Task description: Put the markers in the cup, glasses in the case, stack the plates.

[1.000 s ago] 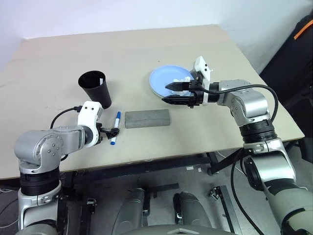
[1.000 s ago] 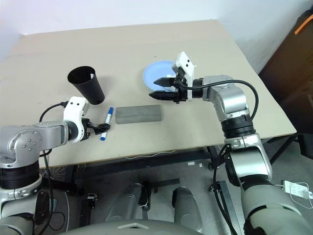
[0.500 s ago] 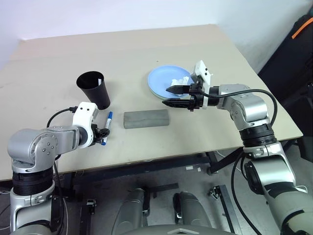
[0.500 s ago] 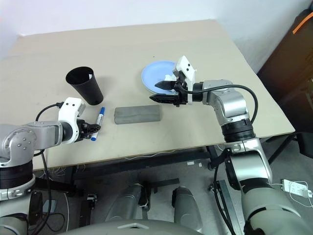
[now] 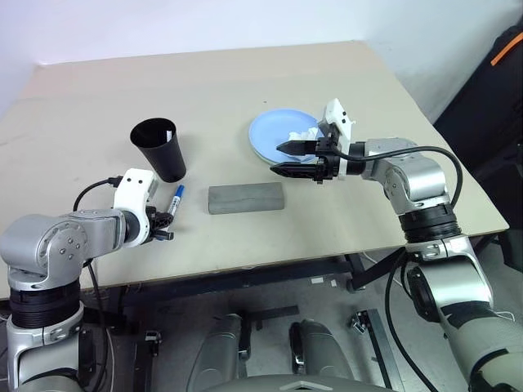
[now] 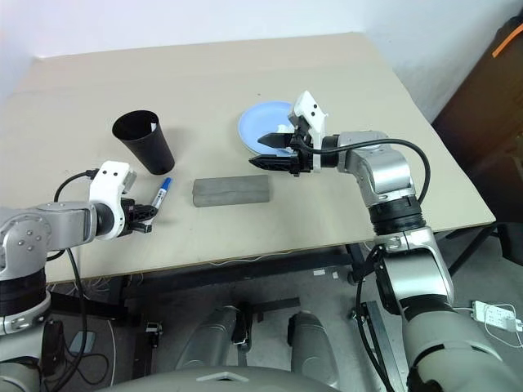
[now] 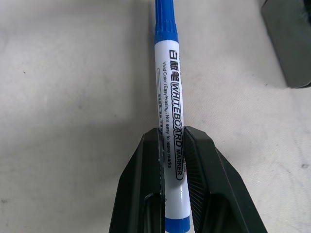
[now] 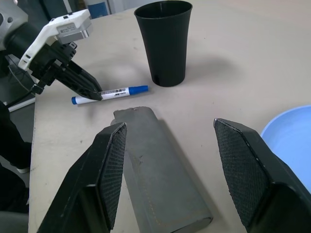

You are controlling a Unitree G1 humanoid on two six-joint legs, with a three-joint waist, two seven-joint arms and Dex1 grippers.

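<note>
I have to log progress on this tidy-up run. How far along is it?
Plates look stacked: the light blue plate sits over a greenish rim. A white marker end shows inside the cup. In hand: the left end effector is shut on the blue-capped marker, lying on the table. Left: cupping it. The case is closed; glasses unclear.

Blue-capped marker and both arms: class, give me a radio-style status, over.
Left gripper shut on blue-capped marker, marker low over table. Right gripper open, empty, hovering above case. Cup upright beside marker, path clear.
</note>
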